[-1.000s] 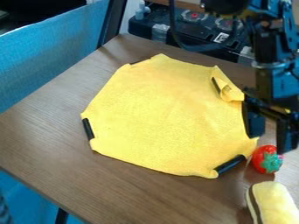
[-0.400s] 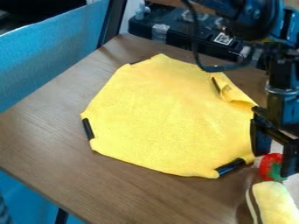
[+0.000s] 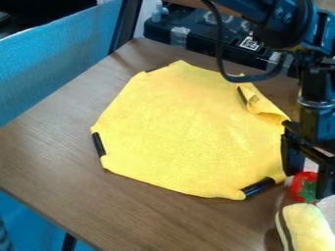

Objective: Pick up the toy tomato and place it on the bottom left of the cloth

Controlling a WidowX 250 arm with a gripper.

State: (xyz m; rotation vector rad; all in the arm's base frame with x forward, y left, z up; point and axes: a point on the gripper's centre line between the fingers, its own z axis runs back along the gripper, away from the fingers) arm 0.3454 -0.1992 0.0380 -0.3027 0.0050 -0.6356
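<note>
Moved toward five o'clock with the hand, held open about the toy tomato, just off the yellow cloth at four o'clock. Seemed nearly ready for gripping.

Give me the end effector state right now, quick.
End effector: open, fingers apart with the tomato between them; whether either finger touches it can't be told.
</note>
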